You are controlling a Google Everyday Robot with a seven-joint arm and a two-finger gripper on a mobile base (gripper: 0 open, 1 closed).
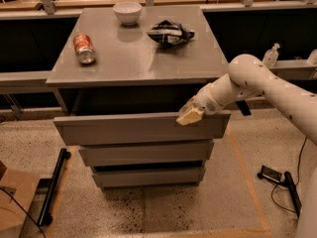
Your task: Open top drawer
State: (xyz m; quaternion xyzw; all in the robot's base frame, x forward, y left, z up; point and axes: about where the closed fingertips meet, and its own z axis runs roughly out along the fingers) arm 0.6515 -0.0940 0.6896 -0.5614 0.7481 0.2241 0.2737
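Note:
The top drawer is the widest of three grey handleless drawers under the grey cabinet top. It is pulled out toward me, and a dark gap shows behind its front panel. My gripper is at the top edge of the front panel, right of the middle, with its pale fingertips hooked over the rim. The white arm reaches in from the right. The two narrower drawers below sit further back.
On the cabinet top lie a red soda can on its side, a white bowl and a dark chip bag. A cardboard box and a black bar are on the floor at the left; cables at the right.

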